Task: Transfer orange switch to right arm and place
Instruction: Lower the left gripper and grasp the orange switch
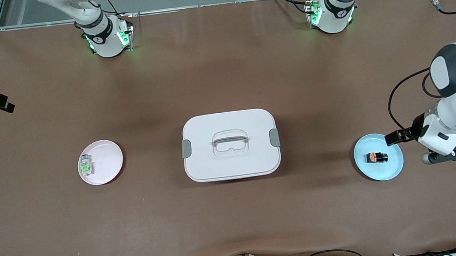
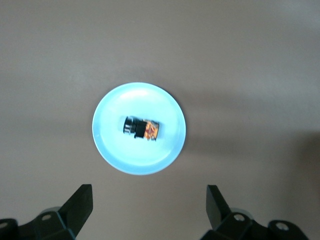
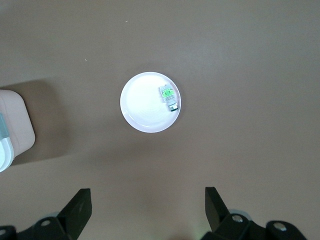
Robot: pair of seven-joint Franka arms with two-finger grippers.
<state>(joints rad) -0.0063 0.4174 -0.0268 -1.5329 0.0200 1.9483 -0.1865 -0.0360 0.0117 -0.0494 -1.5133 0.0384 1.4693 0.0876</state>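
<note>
The orange switch [image 2: 142, 128] lies on its side in the middle of the blue plate [image 1: 395, 169], at the left arm's end of the worktop. Its long axis runs along the table's length. My left hand [image 2: 150, 210] hangs just beside the plate, toward the table's end, fingers spread apart and holding nothing; the switch lies ahead of the gap between them. My left arm is clearly the nearer one.

My right hand [image 3: 148, 210], also spread and empty, is well away from the pink plate [image 3: 142, 110], which holds the green-marked block [image 3: 168, 97]; that arm waits.

Between the plates stands the white lidded box [image 1: 229, 144]. I can read no writing anywhere.
</note>
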